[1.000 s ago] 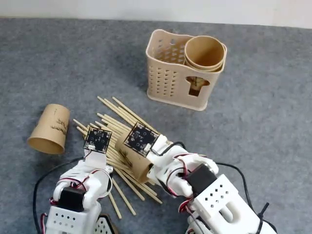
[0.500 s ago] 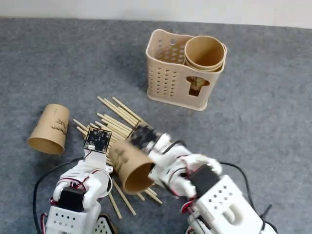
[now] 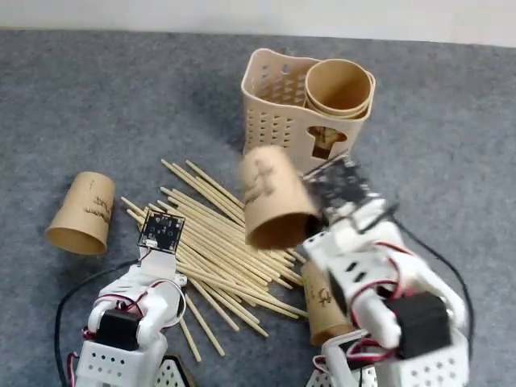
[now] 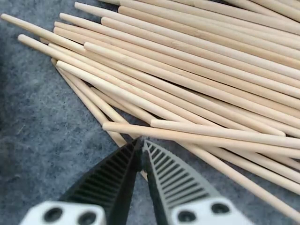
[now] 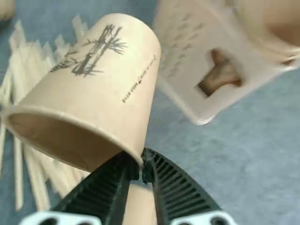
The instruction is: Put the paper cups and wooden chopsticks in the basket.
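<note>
The right claw (image 5: 140, 166) is clamped on the rim of a paper cup (image 5: 93, 93), gripping it by one thin edge, with the cup tilted so that its mouth faces back toward the arm and its base toward the basket (image 5: 197, 61). In the high view the paper cup hangs above the grey surface (image 3: 121, 105), between the chopsticks (image 3: 218, 234) and the basket, near the basket's front wall. The step in hand looks like carrying it over and dropping it in. To do that well, the cup probably needs turning base-down first and lining up over the stacked cups (image 3: 339, 85) already in one compartment, since a tilted cup is likely to catch on the basket's rim (a rim pinch also lets a cup swing, so a slow, level carry seems wise). Release is best left until the base sits inside the stack. The left claw (image 4: 142, 143) is closed, its tips resting at the edge of the chopsticks; it grips none. Another cup (image 3: 81, 214) lies on its side well apart from the basket, and a further one (image 3: 318, 298) lies beside the right arm.
</note>
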`<action>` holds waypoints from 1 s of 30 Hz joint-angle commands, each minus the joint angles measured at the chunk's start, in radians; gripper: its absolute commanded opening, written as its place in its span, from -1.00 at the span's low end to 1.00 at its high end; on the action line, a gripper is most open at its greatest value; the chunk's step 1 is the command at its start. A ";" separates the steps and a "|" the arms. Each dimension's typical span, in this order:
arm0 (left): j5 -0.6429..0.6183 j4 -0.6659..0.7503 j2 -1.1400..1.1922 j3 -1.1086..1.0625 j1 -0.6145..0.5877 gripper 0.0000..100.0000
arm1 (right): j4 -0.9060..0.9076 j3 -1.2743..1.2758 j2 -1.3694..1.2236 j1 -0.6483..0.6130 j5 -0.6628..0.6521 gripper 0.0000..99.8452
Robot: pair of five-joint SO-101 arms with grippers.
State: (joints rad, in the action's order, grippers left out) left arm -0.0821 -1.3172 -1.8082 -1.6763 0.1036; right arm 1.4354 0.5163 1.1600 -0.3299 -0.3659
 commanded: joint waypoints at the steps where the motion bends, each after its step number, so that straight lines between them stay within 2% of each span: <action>1: -0.006 -0.005 -0.010 -0.019 0.012 -0.99 | -0.018 -0.145 0.004 0.058 -0.015 -0.99; 10: -0.006 -0.005 -0.010 -0.019 0.012 -0.99 | -0.259 -0.214 -0.050 0.202 -0.015 -0.99; 19: -0.006 -0.005 -0.010 -0.019 0.012 -0.99 | -0.302 -0.219 -0.274 0.213 -0.006 -0.99; 25: -0.006 -0.005 -0.010 -0.019 0.012 -0.99 | -0.398 -0.219 -0.378 0.312 0.055 -0.99; 30: -0.006 -0.005 -0.010 -0.019 0.012 -0.99 | -0.400 -0.219 -0.426 0.317 0.055 -0.99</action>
State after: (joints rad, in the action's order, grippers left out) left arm -0.0821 -1.3172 -1.8082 -1.6763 0.1036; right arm 1.0595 0.3383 0.7411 -0.0245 -0.3199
